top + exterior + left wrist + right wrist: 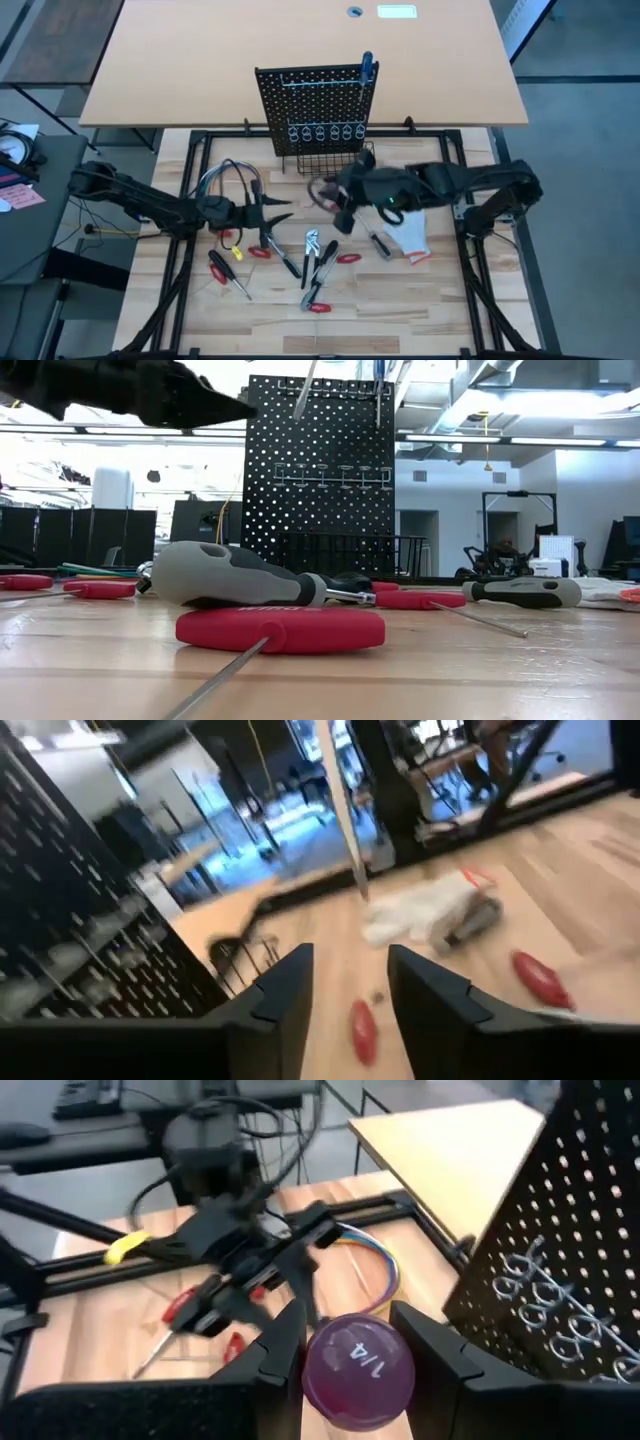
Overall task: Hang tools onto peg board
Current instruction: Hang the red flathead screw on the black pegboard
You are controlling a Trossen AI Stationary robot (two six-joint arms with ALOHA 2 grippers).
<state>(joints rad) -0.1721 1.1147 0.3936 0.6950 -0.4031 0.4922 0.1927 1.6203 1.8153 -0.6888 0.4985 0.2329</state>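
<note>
Nearest in the low view: red-handled screwdriver (280, 630) flat on the light wooden surface (520, 680), shaft pointing toward the camera; grey-and-black-handled screwdriver (235, 577) lies just behind it, touching or nearly so. More loose tools in the high view around 6 o'clock of the surface: silvery metal wrench (311, 243), black-handled pliers (217, 267), small red handles scattered between. White glove (408, 236) at about 4 o'clock, with a black-handled screwdriver (379, 241) at its edge. Left hand (275, 212) at 9 o'clock side, above the tools, fingers spread apart and holding nothing; left wrist view confirms a clear gap between its dark fingers (285, 995). Bundle of coloured cables (228, 175) just behind the left hand. Right hand (335, 195) near centre, just in front of the peg board, clamped on a translucent purple round-ended handle marked 1/4 (358, 1370), seen end-on between its fingers in the right wrist view; rest of that tool hidden. Black upright perforated metal peg board (318, 105) at 12 o'clock, row of ring holders (325, 132) across it, black wire basket (330, 160) at its base. Blue-handled screwdriver (367, 68) already hung at the board's top right corner.
</note>
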